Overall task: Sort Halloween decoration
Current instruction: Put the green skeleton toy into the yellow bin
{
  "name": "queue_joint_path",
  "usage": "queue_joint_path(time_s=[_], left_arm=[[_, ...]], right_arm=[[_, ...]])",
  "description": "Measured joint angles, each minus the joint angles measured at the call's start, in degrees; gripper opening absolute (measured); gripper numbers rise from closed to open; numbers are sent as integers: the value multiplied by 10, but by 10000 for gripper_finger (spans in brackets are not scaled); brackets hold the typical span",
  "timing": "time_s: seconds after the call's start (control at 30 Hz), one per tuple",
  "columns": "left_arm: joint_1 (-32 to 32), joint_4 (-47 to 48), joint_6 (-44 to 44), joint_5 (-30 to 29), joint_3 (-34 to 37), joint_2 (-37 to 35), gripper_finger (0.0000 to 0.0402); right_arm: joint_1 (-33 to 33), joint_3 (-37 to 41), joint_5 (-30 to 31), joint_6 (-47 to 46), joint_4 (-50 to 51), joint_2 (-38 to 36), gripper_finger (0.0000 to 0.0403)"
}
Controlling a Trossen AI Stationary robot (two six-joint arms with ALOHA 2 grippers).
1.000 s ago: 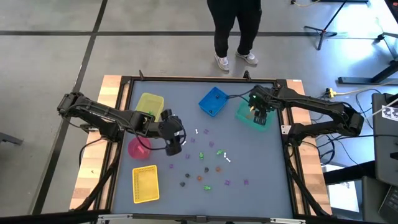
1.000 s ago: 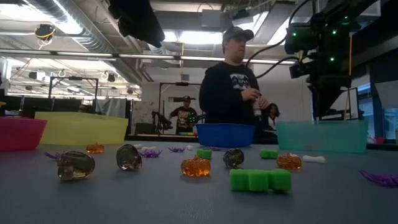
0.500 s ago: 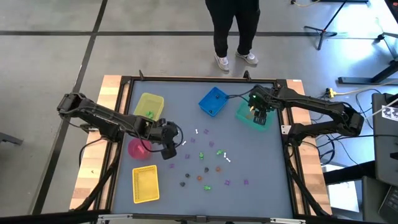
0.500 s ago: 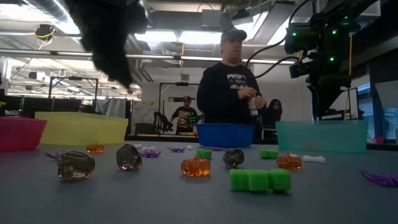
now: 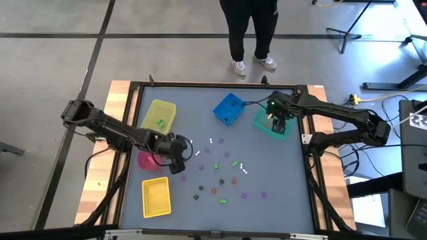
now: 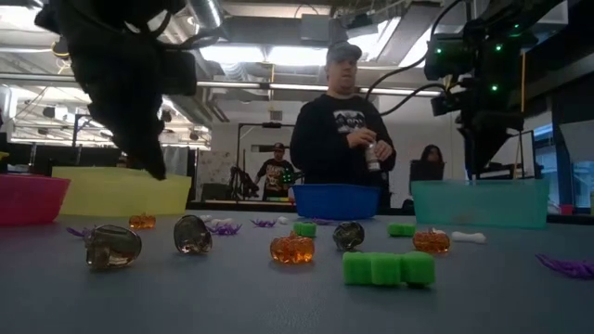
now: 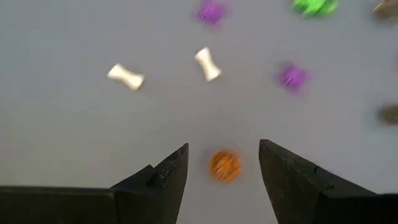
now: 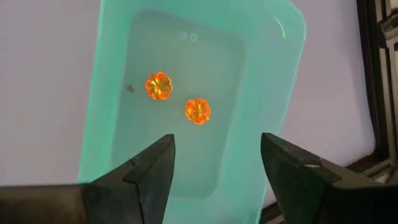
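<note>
Sorting task, partly complete. I hold the left gripper [image 5: 179, 162] low over the bench [image 5: 280, 193], just beside the pink bin [image 5: 148, 159] and at the near-left edge of the scattered decorations; its fingers [image 7: 163, 177] are spread apart and grasp nothing, with a small orange pumpkin [image 7: 225, 165] lying on the bench between them and two white bones [image 7: 126, 76] farther ahead. The right gripper [image 5: 281, 123] hangs over the teal bin [image 5: 261, 123], its fingers [image 8: 149, 168] likewise parted and empty.

Done so far, as I judge it: two orange pumpkins [image 8: 158, 86] lie inside the teal bin, and a couple of green pieces [image 5: 161, 122] sit in the yellow bin [image 5: 160, 115] at the far left. I cannot tell from these views what the blue bin [image 5: 228, 109] or the pink bin contain, and the flat yellow tray [image 5: 156, 198] near the front looks bare.

Left to do: the larger share. A loose cluster of trinkets [image 5: 223, 175] remains on the open bench, between the bins and the near edge: green, purple, orange, dark and white pieces, all well apart from any container. The low view shows dark skulls [image 6: 113, 247], an orange pumpkin [image 6: 291, 249] and a chunky green figure [image 6: 388, 268] among them. I put the task at under half done.
</note>
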State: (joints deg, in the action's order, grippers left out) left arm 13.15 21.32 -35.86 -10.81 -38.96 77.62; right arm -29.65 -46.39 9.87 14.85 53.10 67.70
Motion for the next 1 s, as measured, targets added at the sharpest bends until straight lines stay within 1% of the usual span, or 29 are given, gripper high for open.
queue_joint_path(time_s=[0.1,0.23,0.33,0.53,0.63,0.73,0.87,1.0], left_arm=[[0,-92,11,-9,14,0,180],[0,-187,67,-32,16,0,180],[-1,-263,105,-61,16,6,180],[-18,-405,149,-61,16,65,180],[-23,-421,169,-46,-5,109,180],[-24,-422,216,-27,-44,155,180],[-26,-420,286,15,-101,215,180],[-38,-411,320,63,-150,257,180]], right_arm=[[0,0,-5,0,-11,0,237],[0,0,-5,0,-29,0,237],[0,0,-5,0,-40,0,237],[0,0,-5,0,-42,0,237],[0,0,-5,0,-46,0,237],[0,0,-5,0,-60,0,237],[0,0,-6,0,-72,0,237],[0,0,-9,0,-72,0,237]])
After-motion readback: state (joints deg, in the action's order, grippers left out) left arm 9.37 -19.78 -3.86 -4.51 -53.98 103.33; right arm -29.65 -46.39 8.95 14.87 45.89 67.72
